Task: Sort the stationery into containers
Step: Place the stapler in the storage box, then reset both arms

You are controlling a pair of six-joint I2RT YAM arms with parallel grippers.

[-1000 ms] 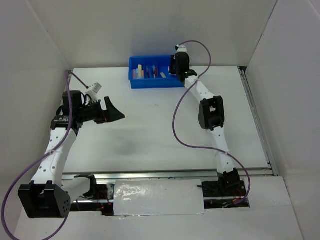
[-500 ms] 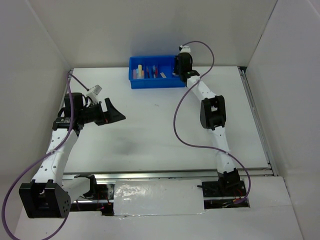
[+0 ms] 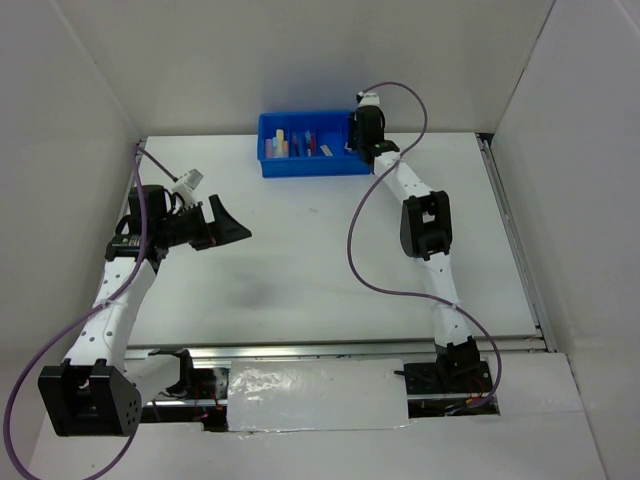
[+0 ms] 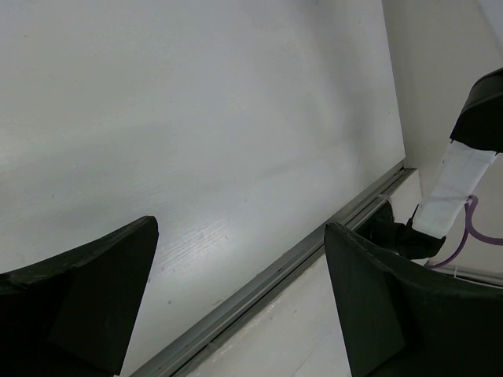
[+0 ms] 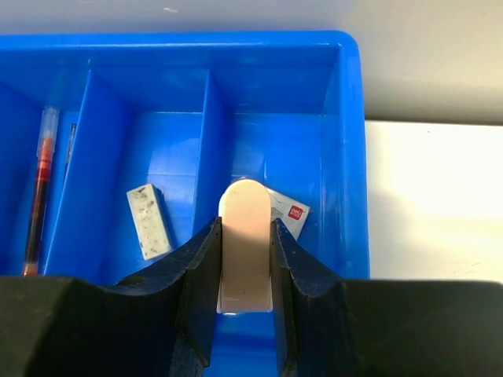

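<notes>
since a second ago my right gripper [image 3: 366,126] has slid a little toward the right of the frame, over the right end of the blue rectangular plastic tray [image 3: 300,166] at the upper middle of the top view. the left arm has hardly moved. over the last half second neither has moved.

from the right wrist view, the right gripper [image 5: 246,236] pinches a beige round-ended eraser [image 5: 246,212] between its black fingers [image 5: 203,259], upright in the lower centre of the frame. it sits over the rightmost compartment of the tray [image 5: 350,157], just right of a divider. behind its tip lies a white eraser with a red label [image 5: 291,214]; i cannot tell whether the two touch. one compartment to the left lies a grey-speckled white eraser [image 5: 149,221], and at the left edge of the frame a thin red pen [image 5: 39,196].

my left gripper [image 3: 235,225] hangs at the left of the top view, well apart from the tray. its jaws are spread wide over the bare white table [image 4: 196,118], gripping nothing.
</notes>
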